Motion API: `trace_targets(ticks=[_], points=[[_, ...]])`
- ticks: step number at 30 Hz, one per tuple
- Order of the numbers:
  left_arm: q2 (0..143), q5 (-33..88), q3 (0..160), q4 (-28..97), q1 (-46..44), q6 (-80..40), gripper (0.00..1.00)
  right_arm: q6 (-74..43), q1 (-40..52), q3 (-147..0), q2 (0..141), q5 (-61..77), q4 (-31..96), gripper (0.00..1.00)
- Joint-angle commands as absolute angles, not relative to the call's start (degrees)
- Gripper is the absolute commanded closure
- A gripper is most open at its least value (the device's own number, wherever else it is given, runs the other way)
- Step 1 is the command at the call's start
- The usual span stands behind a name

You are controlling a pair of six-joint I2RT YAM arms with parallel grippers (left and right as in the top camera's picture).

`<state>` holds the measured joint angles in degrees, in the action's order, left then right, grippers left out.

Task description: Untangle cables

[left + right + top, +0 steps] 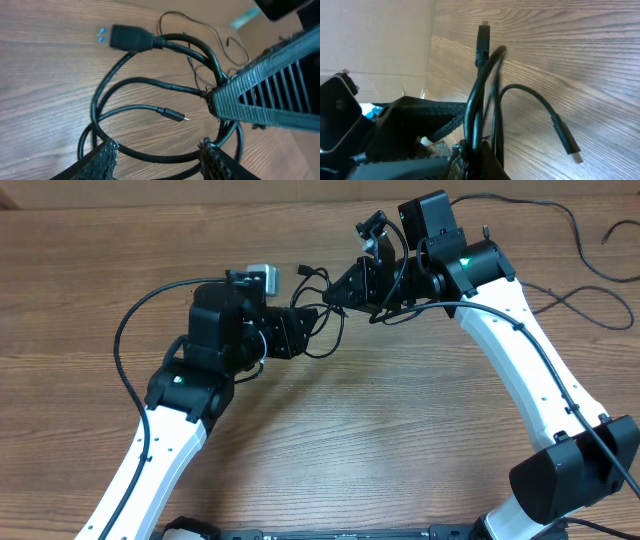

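The cables (150,82) are black, one plug tipped silver. The surface (380,450) is brown with fine wood grain. The arms (520,350) are white with black joints and small green lights (466,262). The left claw (159,152) is black and knurled, the right claw (214,99) black and slatted.

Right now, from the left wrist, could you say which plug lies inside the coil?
The slim metal-tipped plug; the bulky plug sits at the outer rim of the coil.

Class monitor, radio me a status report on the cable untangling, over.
Right claw shut on cables. Left claw open, astride one loop. Cables looped, not untangled. No obstruction seen.
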<state>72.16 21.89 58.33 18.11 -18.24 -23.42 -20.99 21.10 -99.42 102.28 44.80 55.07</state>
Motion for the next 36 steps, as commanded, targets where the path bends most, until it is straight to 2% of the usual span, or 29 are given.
trace_targets(ticks=[1,6,14,19,28,36], points=[[72.38,24.08,59.42,17.98,-18.09,-12.14,0.44,-21.23,21.37,-100.14,101.47,48.16,54.83,0.96],[72.36,24.27,59.42,18.11,-18.11,-2.2,0.46,-21.21,21.37,-100.14,101.47,48.27,56.12,0.96],[71.31,30.28,59.42,18.85,-18.09,4.86,0.49,-21.74,20.91,-100.14,101.47,44.97,55.83,0.96],[69.6,28.71,59.42,20.62,-18.06,8.91,0.48,-24.03,19.88,-100.14,101.47,45.32,55.68,0.96],[69.47,15.99,59.42,20.71,-18.06,9.04,0.48,-23.94,20.16,-100.14,101.47,48.84,56.38,0.96],[69.67,19.33,59.42,20.73,-18.09,9.26,0.46,-24.01,20.23,-100.14,101.47,52.73,55.9,0.96]])
